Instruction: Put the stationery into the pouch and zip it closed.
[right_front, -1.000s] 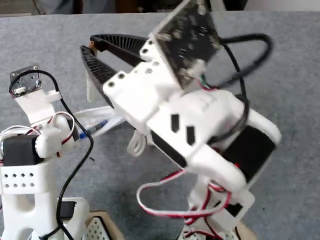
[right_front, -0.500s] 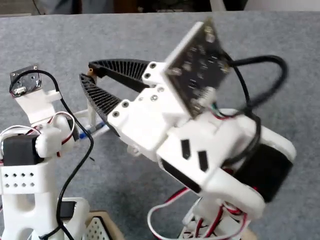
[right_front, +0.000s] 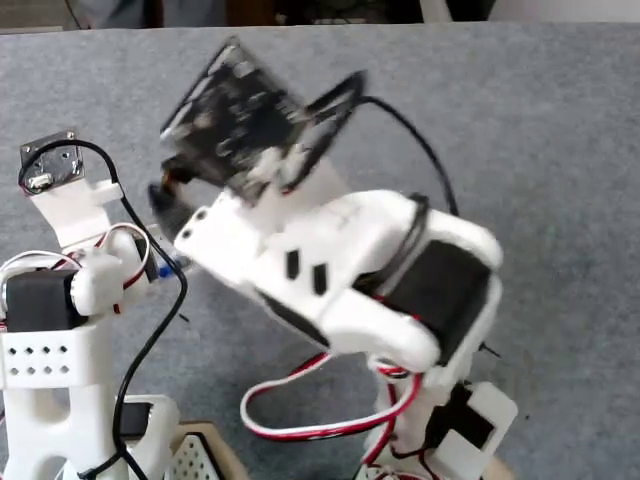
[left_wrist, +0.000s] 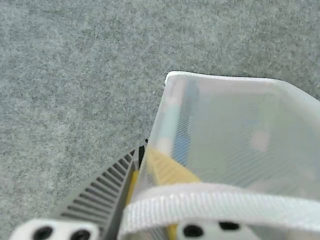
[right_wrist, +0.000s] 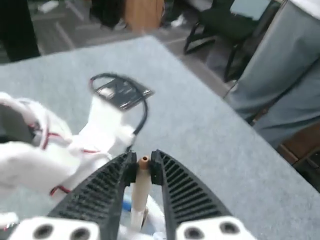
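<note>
The right arm has swung toward 9 o'clock over the surface. In the high view its camera board sat at about 1 o'clock from the middle a second ago and now sits at 11 o'clock. The arm's white body has followed, covering the patch where the pouch lay in sight before. The right hand is still closed. Its jaws were already shut on the pencil a second ago and still pinch it just below its orange end, touching it on both sides.
</note>
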